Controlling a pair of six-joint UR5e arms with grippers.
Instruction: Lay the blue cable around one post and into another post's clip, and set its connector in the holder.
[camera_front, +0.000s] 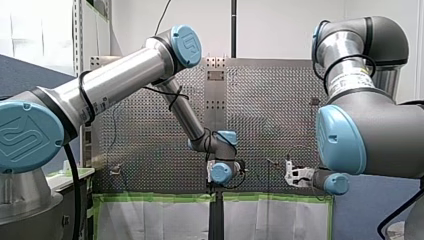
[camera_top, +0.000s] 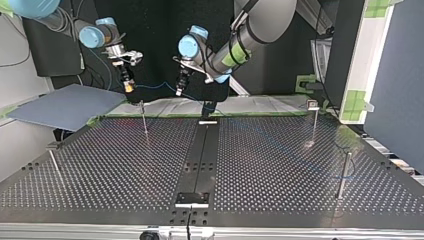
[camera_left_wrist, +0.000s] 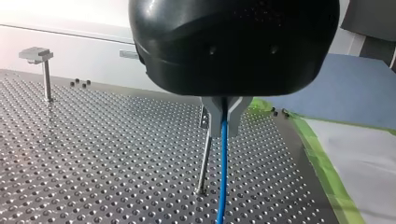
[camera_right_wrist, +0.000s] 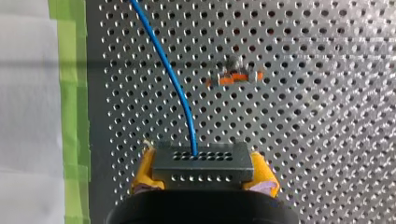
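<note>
Right wrist view: my right gripper (camera_right_wrist: 204, 171) is clamped on a dark grey rectangular connector (camera_right_wrist: 201, 162), with one yellow pad (camera_right_wrist: 144, 175) against each short end. The thin blue cable (camera_right_wrist: 173, 84) leaves the connector's perforated face and curves away ahead of the gripper in front of the upright perforated metal panel (camera_right_wrist: 327, 140). An orange-and-metal clip (camera_right_wrist: 236, 76) sits ahead of the gripper, apart from the cable. A green tape strip (camera_right_wrist: 70, 93) runs along the panel's edge, beside the cable.

Left wrist view: my left gripper (camera_left_wrist: 225, 119) is closed narrowly on the blue cable, its pale grey fingers (camera_left_wrist: 212, 112) pinching it. The cable hangs straight down from them. A thin metal post (camera_left_wrist: 204, 158) stands just beside the cable; whether they touch cannot be told. A second metal post with a block-shaped head (camera_left_wrist: 45, 70) stands well apart, near the panel's far edge.

Top view: both grippers hang in front of the panel's far edge, my right (camera_top: 128, 86) at the view's left and my left (camera_top: 180, 90) nearer the middle, the cable sagging slightly between them. A slim post (camera_top: 144, 117) stands below my right gripper.
</note>
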